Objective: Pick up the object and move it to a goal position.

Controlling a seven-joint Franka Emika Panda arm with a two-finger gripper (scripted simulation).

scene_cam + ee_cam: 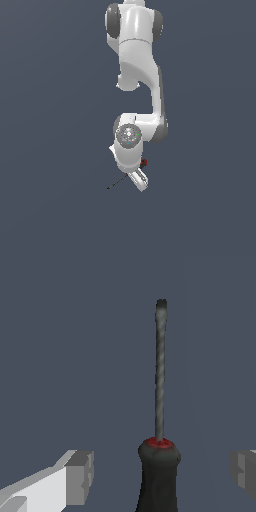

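Looking for writing, we are finding none legible in either view. We are seeing the arm [140, 75] reaching down from the exterior view's top, wrist bent, with the gripper [136, 177] low over the floor [50, 150]. Its jaws are standing wide apart, gripping nothing. The screwdriver [159, 456] is lying between the fingers [75, 476], touching neither. Only the wrist view is showing that gap; the exterior view is showing the shaft poking out toward its left
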